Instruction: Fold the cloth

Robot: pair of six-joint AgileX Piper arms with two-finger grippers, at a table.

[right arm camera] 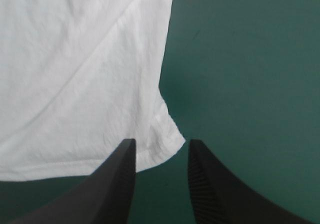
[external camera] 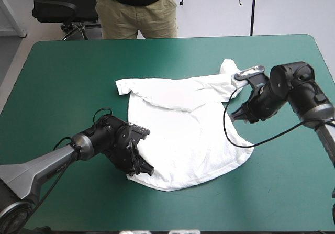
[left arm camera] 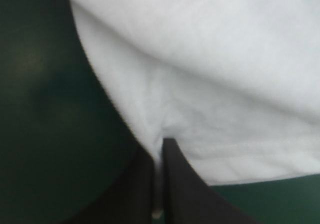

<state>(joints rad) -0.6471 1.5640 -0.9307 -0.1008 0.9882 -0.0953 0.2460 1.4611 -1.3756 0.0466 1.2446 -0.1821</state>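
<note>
Only one T-shirt (external camera: 183, 134): left jaws pinching hem, right jaws parted.

The T-shirt (external camera: 183, 140) is thin white cloth, matt and softly creased, with a stitched hem. The teal-green cover (external camera: 68, 87) under it looks smooth and matt. My right gripper (right arm camera: 161, 143) has black fingers (right arm camera: 205, 189), dull like hard rubber, one finely ribbed on its inner face.

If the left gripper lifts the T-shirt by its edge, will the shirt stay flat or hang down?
Likely floppy: the T-shirt lies in soft wrinkles and folds, so it should drape below the left gripper, which is shut on its edge. Probably light: the thin sheet fits between nearly closed fingers.
</note>
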